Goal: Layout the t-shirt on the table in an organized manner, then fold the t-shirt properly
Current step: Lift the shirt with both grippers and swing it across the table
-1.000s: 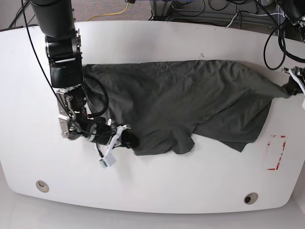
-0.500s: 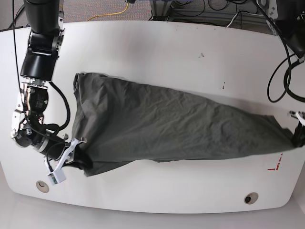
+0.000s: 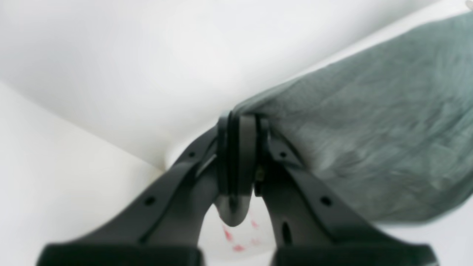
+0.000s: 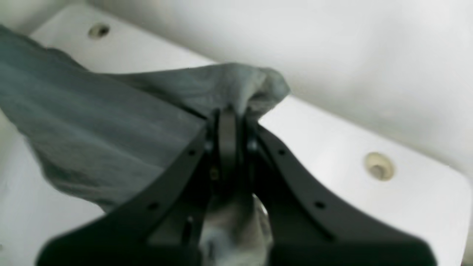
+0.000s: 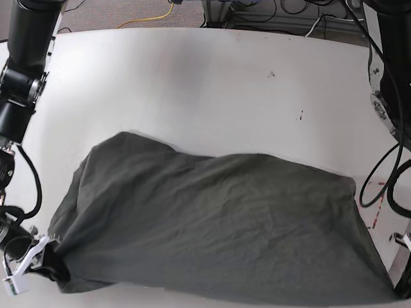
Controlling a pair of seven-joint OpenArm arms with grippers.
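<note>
The dark grey-green t-shirt (image 5: 218,224) hangs stretched wide between my two grippers over the front part of the white table (image 5: 192,83), wrinkled, its far edge trailing on the tabletop. In the left wrist view my left gripper (image 3: 238,122) is shut on the shirt's edge, and the cloth (image 3: 369,129) runs off to the right. My right gripper (image 4: 229,114) is shut on a bunched corner, with the shirt (image 4: 92,122) spreading to the left. In the base view the right gripper (image 5: 52,264) sits at the bottom left corner of the cloth. The left one is at the bottom right frame edge, mostly hidden.
Two round grommet holes (image 4: 378,168) (image 4: 98,30) lie along the table's front edge below the right gripper. Red tape marks (image 3: 236,240) show under the left gripper. Black arm links and cables (image 5: 392,96) stand at the right, and the other arm (image 5: 19,77) at the left.
Both grippers have drawn the shirt from the table's middle toward its front edge. The cloth went from a broad, loose spread to a wide lifted sheet nearer the camera.
</note>
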